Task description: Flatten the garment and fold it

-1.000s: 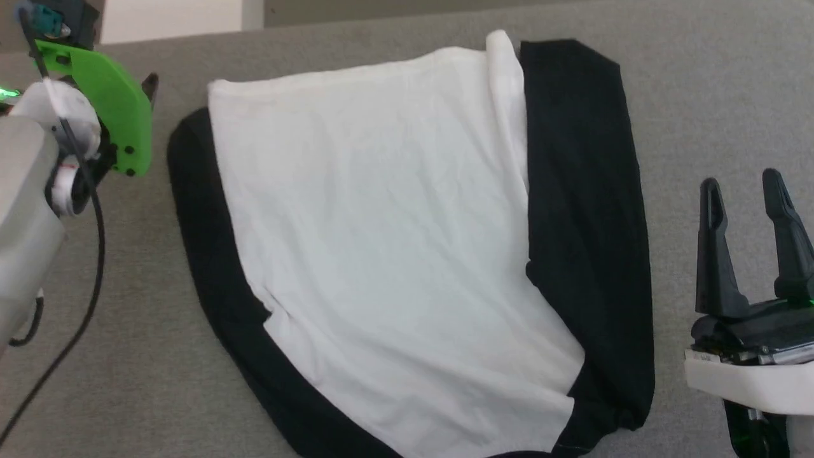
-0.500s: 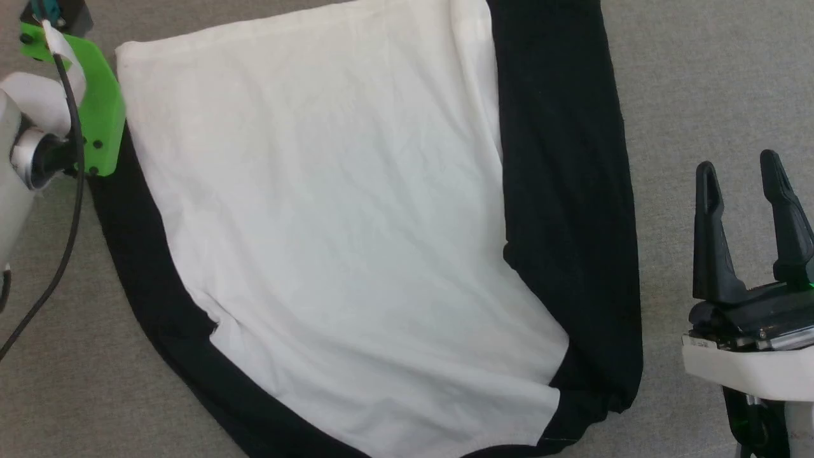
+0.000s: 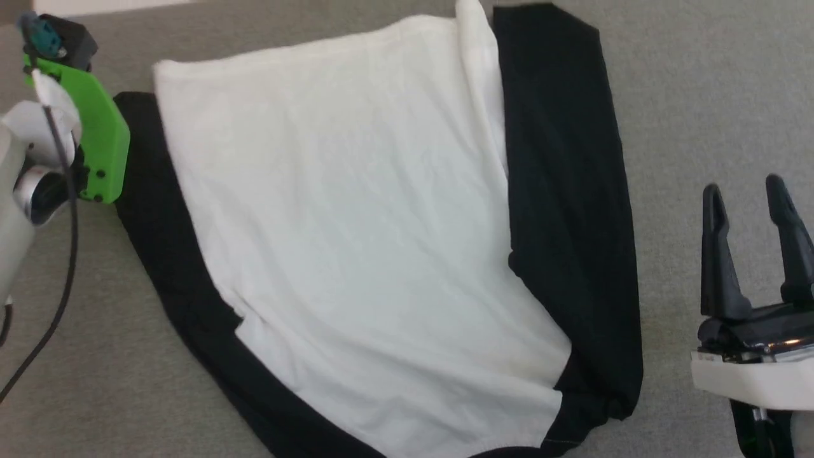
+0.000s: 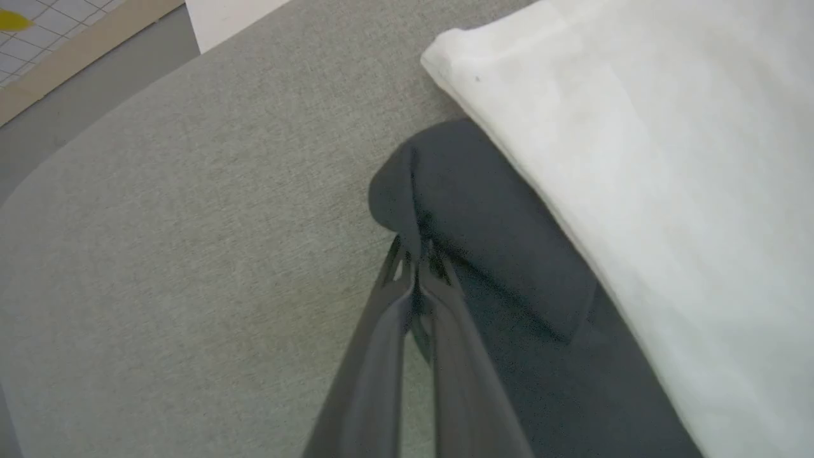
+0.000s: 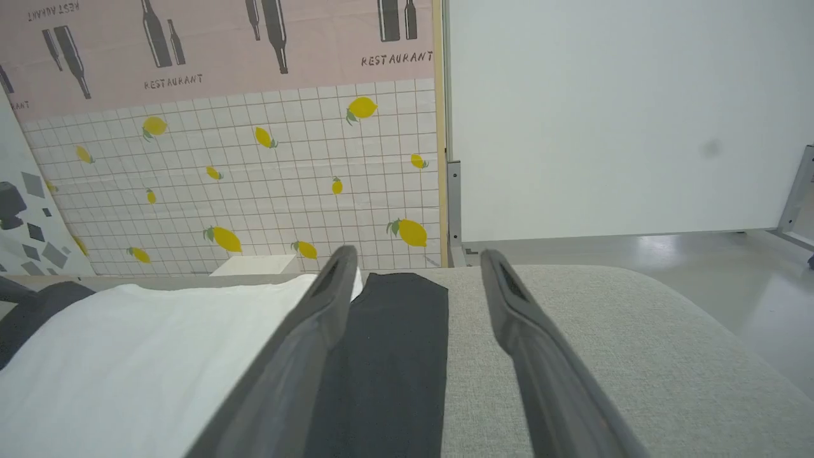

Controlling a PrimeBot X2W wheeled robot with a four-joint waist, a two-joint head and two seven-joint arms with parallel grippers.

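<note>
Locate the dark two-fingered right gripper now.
Head view, lower right: the open right gripper is above the grey fabric surface, beside the black sleeve of the white-and-black garment, not touching it.

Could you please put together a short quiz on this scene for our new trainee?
1. True or false: the right end effector is shut on the garment.
2. What does the left end effector pinch? A) the garment's white part B) the garment's black part C) nothing
3. Fill in: the garment lies on a ___ padded surface.
Key: 1 false, it is open and beside the garment; 2 B; 3 grey.
</note>
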